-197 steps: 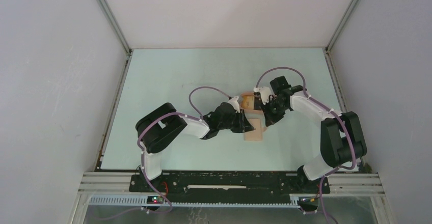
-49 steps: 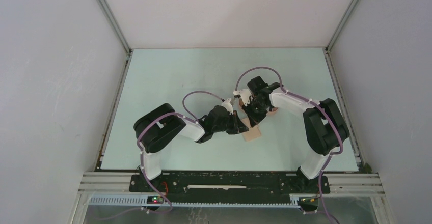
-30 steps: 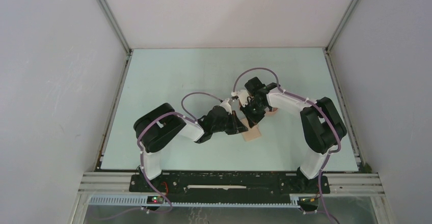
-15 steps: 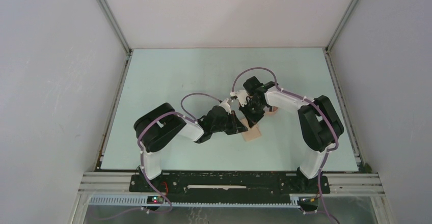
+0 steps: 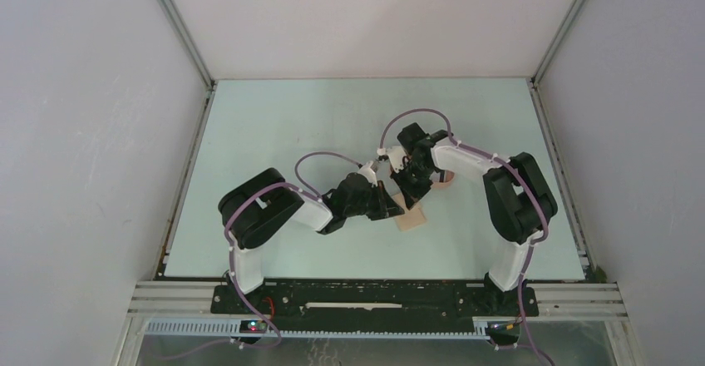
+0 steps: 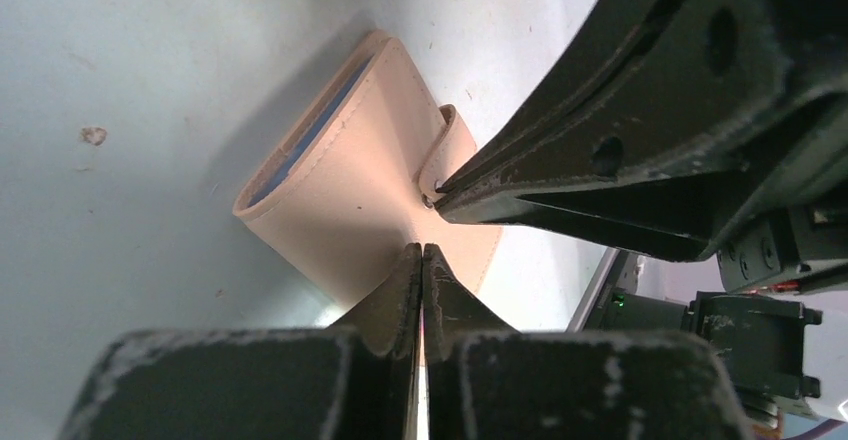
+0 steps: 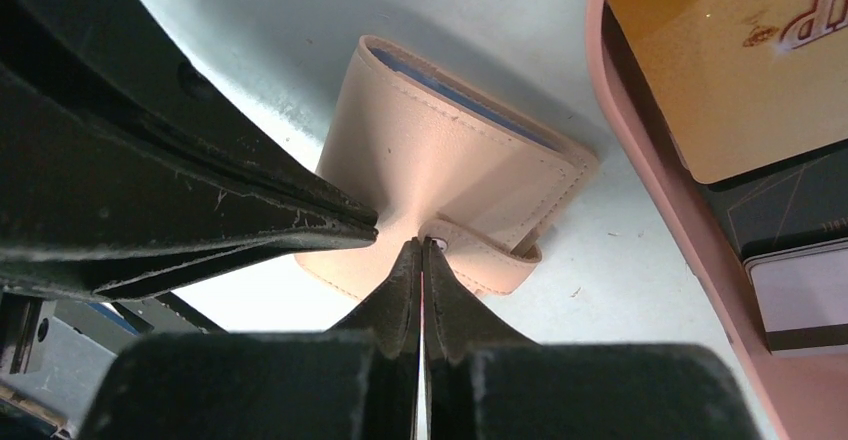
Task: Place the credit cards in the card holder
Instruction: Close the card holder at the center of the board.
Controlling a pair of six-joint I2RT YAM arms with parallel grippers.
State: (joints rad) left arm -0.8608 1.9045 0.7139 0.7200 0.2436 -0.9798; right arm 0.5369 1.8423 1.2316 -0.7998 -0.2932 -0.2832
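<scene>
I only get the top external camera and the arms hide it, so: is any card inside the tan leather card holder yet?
Observer: Yes, the left wrist view shows the edge of a light blue card inside the tan leather card holder.
Operator: Where are the grippers?
Observer: Both are shut: the right gripper at the holder's snap tab, the left gripper against its face.
Operator: Cards left?
Observer: A yellow plastic card lies in the peach-pink tray, beside a black card.

Right end effector [image 7: 421,245]: moved from over pink tray [image 5: 446,184] toward 8 o'clock, tips now at card holder [image 7: 440,150]. Right elbow [image 5: 514,206]: swung toward 9 o'clock. Left end effector [image 6: 421,250]: slightly toward 9 o'clock.
</scene>
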